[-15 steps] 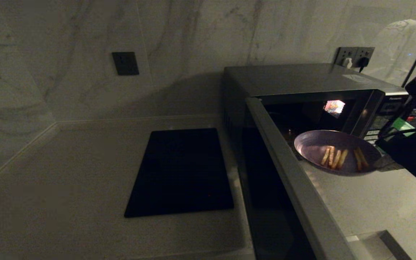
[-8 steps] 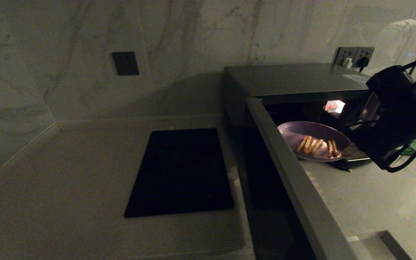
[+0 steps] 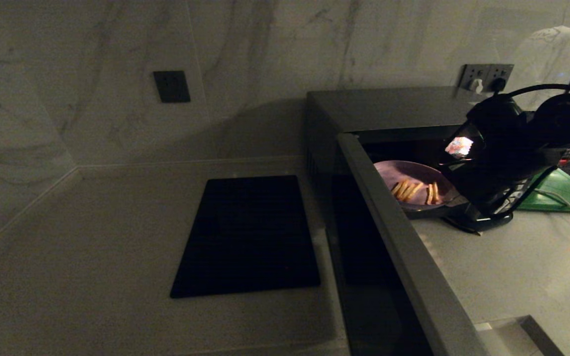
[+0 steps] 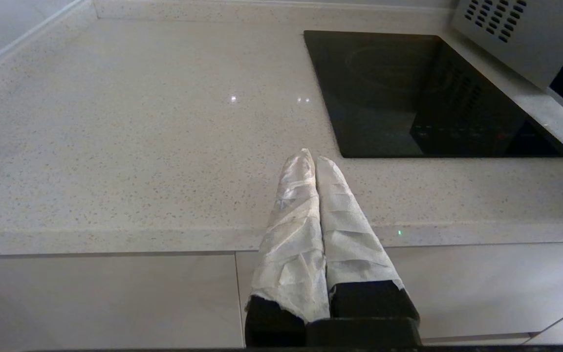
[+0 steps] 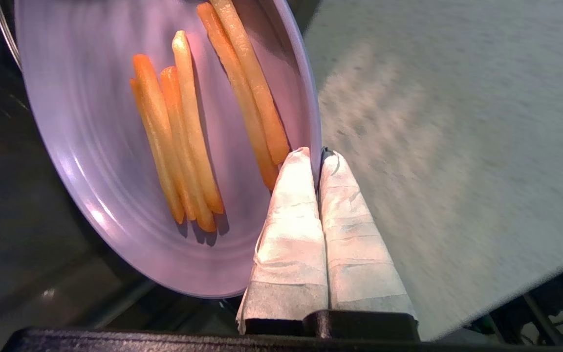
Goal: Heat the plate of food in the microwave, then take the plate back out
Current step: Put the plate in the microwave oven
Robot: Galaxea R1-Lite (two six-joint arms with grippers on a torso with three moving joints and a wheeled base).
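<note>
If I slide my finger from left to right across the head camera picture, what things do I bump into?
Dark wall socket → black slab → open microwave door → plate of fries → right claw pinching the plate's rim → green board.

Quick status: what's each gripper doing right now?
Left gripper: shut, empty, parked over the counter.
Right gripper: shut on the rim of the plate, at the open microwave.
</note>
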